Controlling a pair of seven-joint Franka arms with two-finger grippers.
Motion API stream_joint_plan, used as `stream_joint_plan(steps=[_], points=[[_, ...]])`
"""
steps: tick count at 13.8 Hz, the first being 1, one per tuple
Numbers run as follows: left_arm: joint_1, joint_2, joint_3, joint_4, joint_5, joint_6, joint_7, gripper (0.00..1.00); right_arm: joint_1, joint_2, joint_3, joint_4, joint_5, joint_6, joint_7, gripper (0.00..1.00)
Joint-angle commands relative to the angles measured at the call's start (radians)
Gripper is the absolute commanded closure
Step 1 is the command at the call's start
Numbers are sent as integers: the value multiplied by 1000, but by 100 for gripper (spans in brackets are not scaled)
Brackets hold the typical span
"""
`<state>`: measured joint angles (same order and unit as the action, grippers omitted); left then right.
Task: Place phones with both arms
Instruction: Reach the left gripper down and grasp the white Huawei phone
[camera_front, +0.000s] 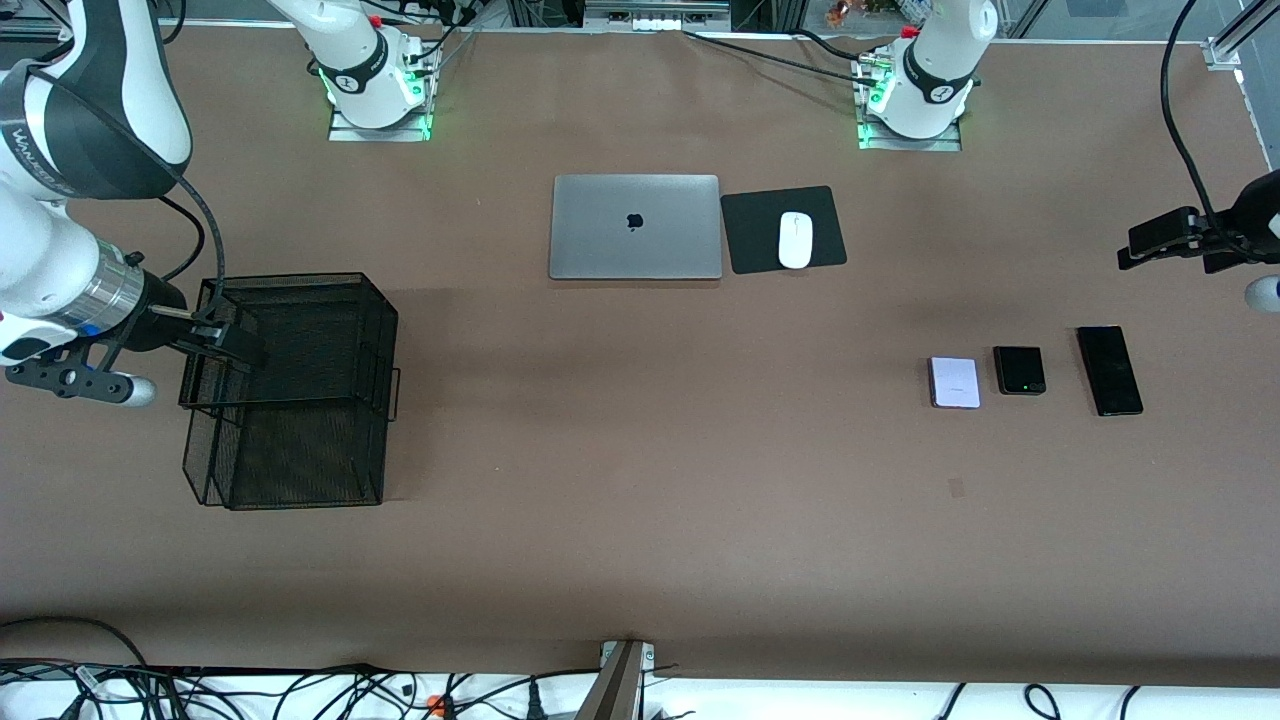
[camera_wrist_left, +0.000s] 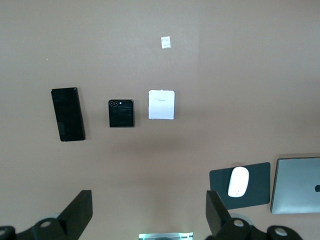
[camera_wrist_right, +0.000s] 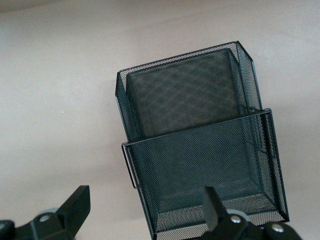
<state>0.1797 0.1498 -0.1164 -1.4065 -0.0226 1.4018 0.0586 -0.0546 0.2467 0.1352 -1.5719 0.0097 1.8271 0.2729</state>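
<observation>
Nothing placed yet: your three phones (camera_wrist_left: 120, 113) lie on worktop under left gripper (camera_wrist_left: 147, 212), spread wide, empty. Right gripper (camera_wrist_right: 145, 210), also wide, empty, hangs over mesh basket (camera_wrist_right: 200, 150).

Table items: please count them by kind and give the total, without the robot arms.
Phones: 3 (pale-lilac phone, small black phone, long black phone)
Laptop: 1
Mouse: 1
Mouse pad: 1
Mesh basket: 1
Total: 7
</observation>
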Motion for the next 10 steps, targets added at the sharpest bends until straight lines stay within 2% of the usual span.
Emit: stream_joint_plan(steps=[1,10], points=[[0,-21,7,-6,-11,-9,6,0,-14,2,11,19,6,-25,-6,0],[1,0,3,-43,-8,-35,36,0,-13,3,11,24,1,-14,-1,0]])
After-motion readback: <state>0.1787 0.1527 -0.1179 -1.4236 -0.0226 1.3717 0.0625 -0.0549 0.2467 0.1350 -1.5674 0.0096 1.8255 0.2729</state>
